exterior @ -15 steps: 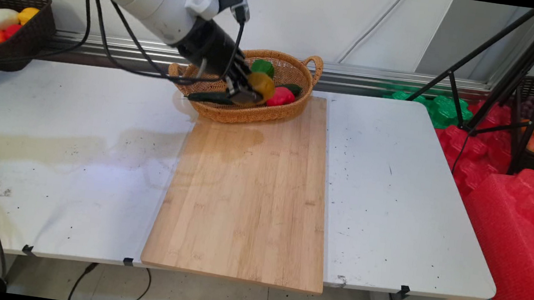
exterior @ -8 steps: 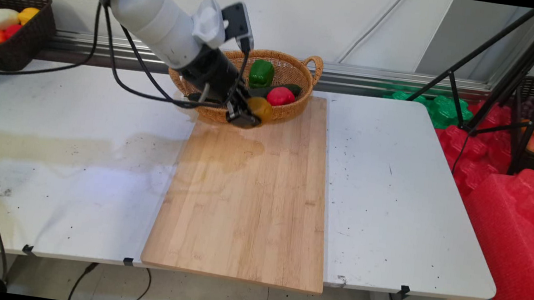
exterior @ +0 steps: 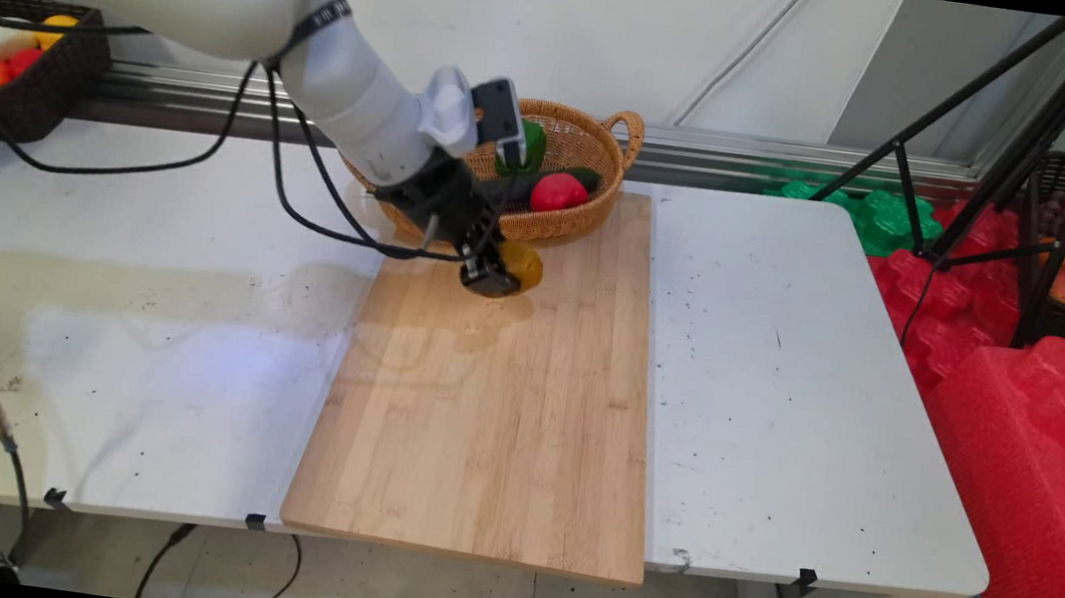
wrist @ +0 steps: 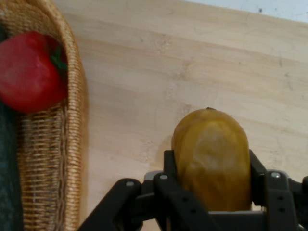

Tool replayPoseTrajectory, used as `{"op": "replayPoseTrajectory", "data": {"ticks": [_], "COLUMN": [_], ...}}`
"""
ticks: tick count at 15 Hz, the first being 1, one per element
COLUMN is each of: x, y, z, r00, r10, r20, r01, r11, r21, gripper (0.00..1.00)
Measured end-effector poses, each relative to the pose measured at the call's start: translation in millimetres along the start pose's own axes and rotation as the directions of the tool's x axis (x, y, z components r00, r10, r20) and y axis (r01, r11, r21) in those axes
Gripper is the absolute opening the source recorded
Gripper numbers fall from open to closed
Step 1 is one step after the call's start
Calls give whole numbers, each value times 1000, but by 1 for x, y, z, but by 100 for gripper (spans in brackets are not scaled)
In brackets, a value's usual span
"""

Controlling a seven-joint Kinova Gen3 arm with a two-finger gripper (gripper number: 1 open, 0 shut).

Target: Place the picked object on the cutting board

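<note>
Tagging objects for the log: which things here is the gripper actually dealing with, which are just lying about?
In play:
- gripper, shut on the yellow fruit
- cutting board beneath it
- wicker basket just behind

Lying about:
- red pepper, green pepper and a dark green vegetable in the wicker basket
- dark basket of produce, far left
- tripod, right

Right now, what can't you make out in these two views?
- Underside of the yellow fruit: both views, hidden by its own bulk and the gripper, so contact with the cutting board is unclear.
- Dark green item in the wicker basket: main view, partly behind the arm and red pepper.
- Green pepper: main view, partly behind the hand camera.
</note>
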Motion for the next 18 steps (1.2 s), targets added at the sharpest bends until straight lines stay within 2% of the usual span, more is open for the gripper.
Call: {"op": "replayPoseTrajectory", "data": {"ticks": [4,13,14,18], "x": [-3,-6,-6,-5], "y": [-3,-10,-11,-13], "z": [29,63,64,68], "r00": [999,998,998,998], "r10": [-8,-11,-10,0], "r20": [32,67,68,65], "r01": [9,15,14,4], "r11": [1000,998,998,998], "r21": [-28,-60,-61,-62], "gripper": [0,0,100,100]}}
